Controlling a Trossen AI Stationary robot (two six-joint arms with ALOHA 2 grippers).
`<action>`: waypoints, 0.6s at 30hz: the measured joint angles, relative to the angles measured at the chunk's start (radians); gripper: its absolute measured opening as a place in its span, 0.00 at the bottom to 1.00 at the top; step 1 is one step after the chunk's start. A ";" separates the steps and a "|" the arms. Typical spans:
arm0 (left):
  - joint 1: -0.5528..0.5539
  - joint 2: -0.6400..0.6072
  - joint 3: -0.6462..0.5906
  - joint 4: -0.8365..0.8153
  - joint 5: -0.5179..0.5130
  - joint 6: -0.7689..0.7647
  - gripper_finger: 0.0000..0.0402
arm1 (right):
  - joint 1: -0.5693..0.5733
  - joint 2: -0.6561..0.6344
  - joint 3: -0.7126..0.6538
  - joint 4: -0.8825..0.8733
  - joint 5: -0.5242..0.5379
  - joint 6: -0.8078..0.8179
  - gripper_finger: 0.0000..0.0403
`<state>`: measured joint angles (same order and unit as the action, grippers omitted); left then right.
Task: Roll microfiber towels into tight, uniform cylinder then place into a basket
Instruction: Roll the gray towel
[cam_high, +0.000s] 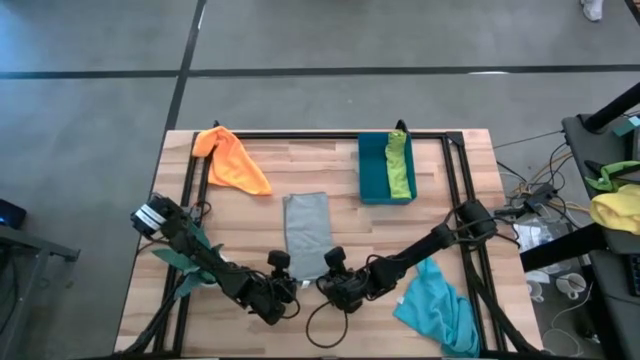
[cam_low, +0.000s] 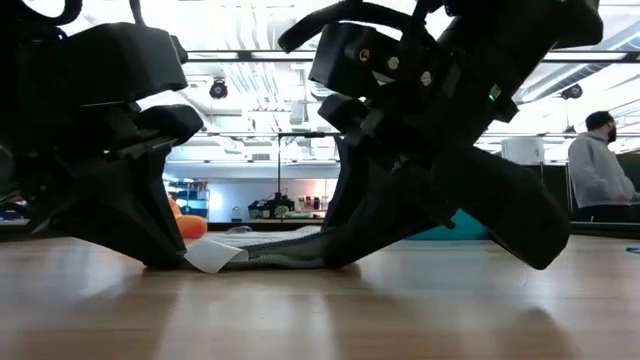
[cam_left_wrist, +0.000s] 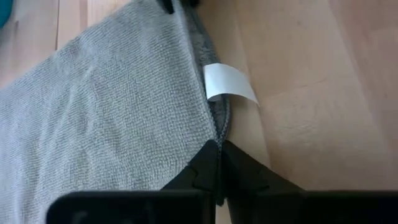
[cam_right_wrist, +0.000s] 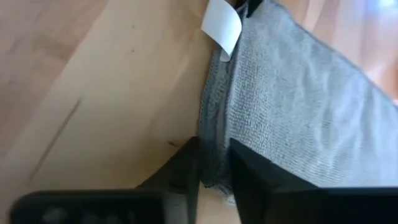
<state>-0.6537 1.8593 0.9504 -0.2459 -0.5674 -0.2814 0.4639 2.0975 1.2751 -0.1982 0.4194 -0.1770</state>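
The grey towel (cam_high: 307, 232) lies flat in the middle of the table, with a white label (cam_left_wrist: 229, 84) on its near edge. My left gripper (cam_left_wrist: 219, 152) is shut on the near left corner, and my right gripper (cam_right_wrist: 214, 165) is closing on the near right corner. An orange towel (cam_high: 232, 160) lies at the far left. A lime green towel (cam_high: 400, 165) lies in the teal basket (cam_high: 372, 170) at the far right. A turquoise towel (cam_high: 438, 305) lies crumpled at the near right. My left gripper pinches the grey towel's near edge (cam_left_wrist: 217, 134) at its left corner, between the tips of its two fingers. The fingers slant down from the table's near left. The towel lies flat on the table beyond them. My right gripper is closing on the towel's near edge (cam_right_wrist: 214, 146) at its right corner, where the cloth is bunched between the two fingers. The fingers slant down from the near right. The rest of the towel rests on the table.
A black frame (cam_high: 300, 134) runs around the table's edges. A dark teal cloth (cam_high: 183, 255) lies under my left arm. A yellow and green cloth heap (cam_high: 615, 205) sits off the table to the right. A person (cam_low: 598, 165) stands in the room beyond.
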 joint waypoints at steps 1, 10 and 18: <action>0.000 -0.002 0.000 0.000 0.002 0.000 0.00 | -0.002 0.000 0.001 -0.004 -0.023 0.015 0.12; 0.003 -0.130 0.021 0.025 0.227 -0.026 0.00 | -0.025 -0.025 0.100 -0.184 -0.294 0.192 0.02; 0.041 -0.173 -0.016 0.052 0.308 -0.152 0.00 | -0.112 -0.034 0.142 -0.236 -0.659 0.323 0.02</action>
<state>-0.6123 1.6860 0.9341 -0.1934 -0.2592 -0.4339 0.3517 2.0640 1.4168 -0.4341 -0.2393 0.1459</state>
